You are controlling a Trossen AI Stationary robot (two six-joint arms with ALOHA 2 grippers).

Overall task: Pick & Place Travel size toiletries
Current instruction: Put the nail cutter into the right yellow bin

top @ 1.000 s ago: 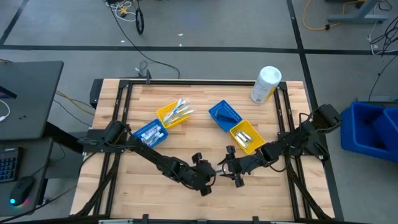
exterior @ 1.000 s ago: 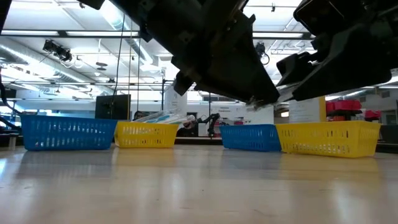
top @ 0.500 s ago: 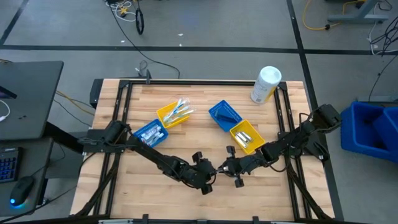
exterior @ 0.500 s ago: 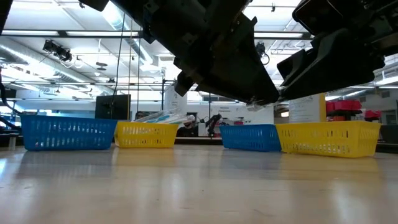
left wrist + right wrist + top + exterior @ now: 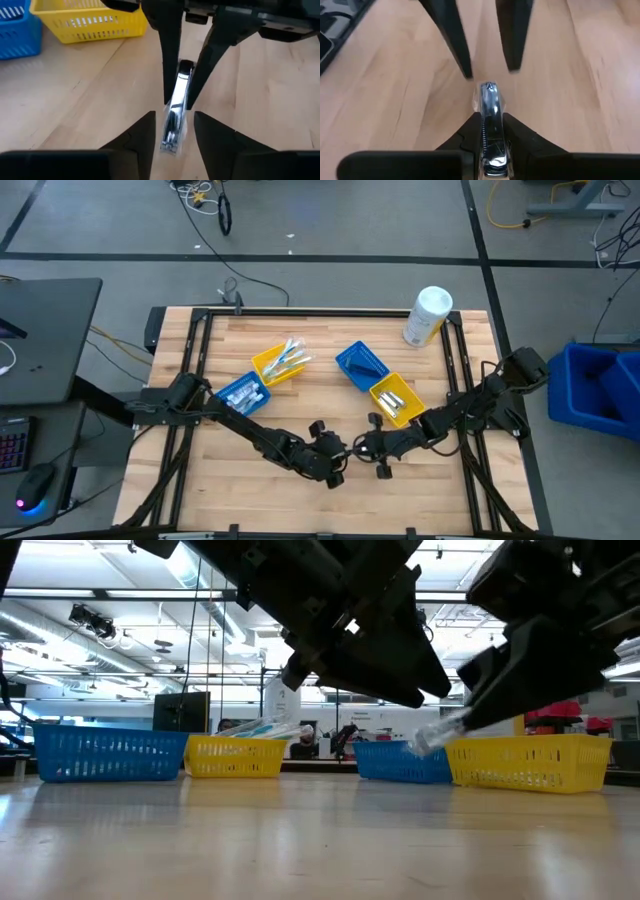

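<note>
A small silver toiletry in a clear wrapper (image 5: 489, 100) hangs above the table's near middle. My right gripper (image 5: 490, 120) is shut on it. My left gripper (image 5: 173, 125) faces it from the table's left, open; its fingers stand on either side of the item's free end (image 5: 171, 131) with a gap on both sides. The high view shows the left gripper (image 5: 338, 457) and the right gripper (image 5: 360, 450) meeting tip to tip. In the low view the toiletry (image 5: 436, 734) slants down out of the right gripper, clear of the table. My right gripper pinches one end of the wrapped toiletry (image 5: 489, 111) between its two fingers. The fingers come from the table's right, slanting a little down, and lie along the item. Its other end (image 5: 420, 743) sticks out past the fingertips, lower than the held end and clear of the table.
Behind the grippers stand a yellow bin (image 5: 278, 363) with toothbrushes, a blue bin (image 5: 243, 392) with small items, a second blue bin (image 5: 360, 364) and a yellow bin (image 5: 397, 400) beside it. A white cylindrical container (image 5: 427, 316) is at the far right corner.
The toiletry has passed from my left gripper to my right one: the left has let go and the right has taken hold. In the low view the right gripper has tipped down, and the item now slants down out of it, apart from the left gripper.
</note>
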